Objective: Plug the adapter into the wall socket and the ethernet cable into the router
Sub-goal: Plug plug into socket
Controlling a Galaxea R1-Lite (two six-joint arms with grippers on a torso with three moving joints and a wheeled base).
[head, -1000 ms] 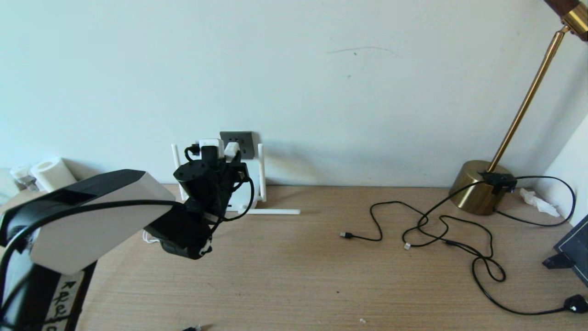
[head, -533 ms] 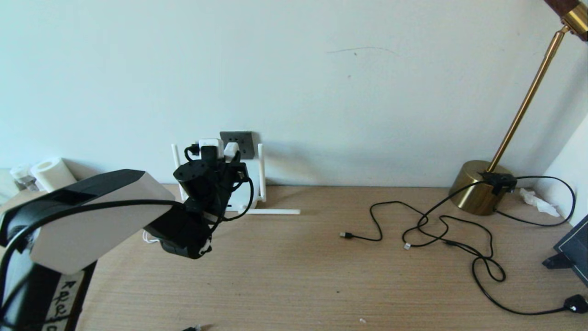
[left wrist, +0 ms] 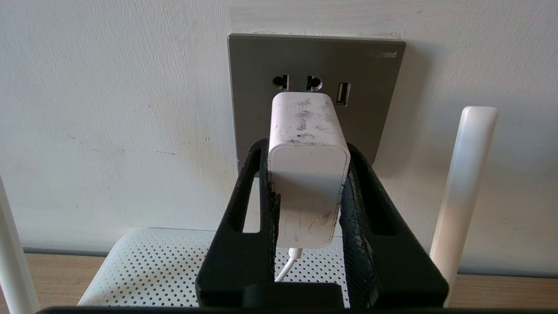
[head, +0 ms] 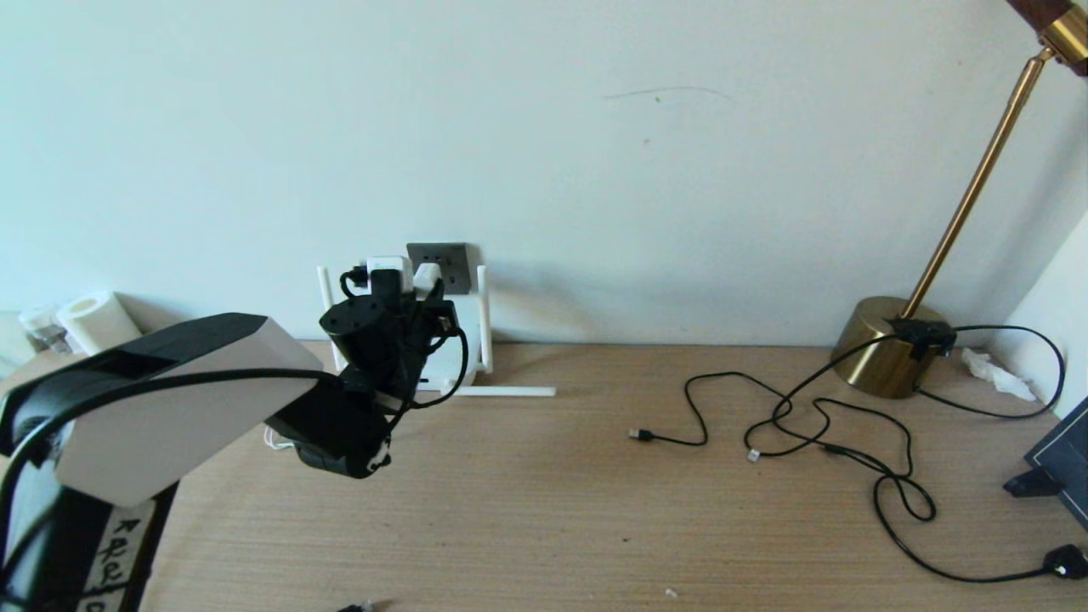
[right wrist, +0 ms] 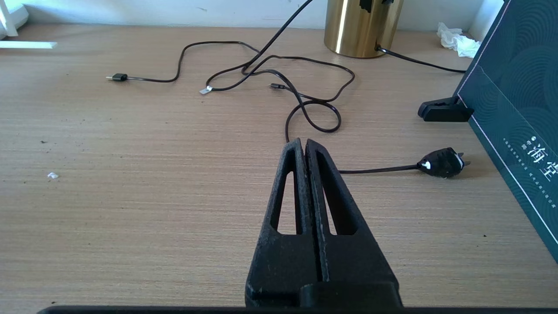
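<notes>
My left gripper (left wrist: pixel 307 174) is clenched on the adapter (left wrist: pixel 307 174), one black finger (left wrist: pixel 244 205) pressed to each side, holding it level against the wall socket (left wrist: pixel 370 87). The adapter's front end meets the grey plate just below the two round pin holes; I cannot tell whether the prongs are seated. Its thin white cord (left wrist: pixel 285 266) hangs from the rear. The router (left wrist: pixel 152 266) sits on the desk (head: pixel 552 510) directly beneath, two antennas upright and one lying flat. My right gripper (right wrist: pixel 305 148) is parked low over the desk, fingers pressed together, holding nothing. A USB cable (head: pixel 850 442) lies loose on the desk, well apart from the router, near the lamp base (head: pixel 884 344).
</notes>
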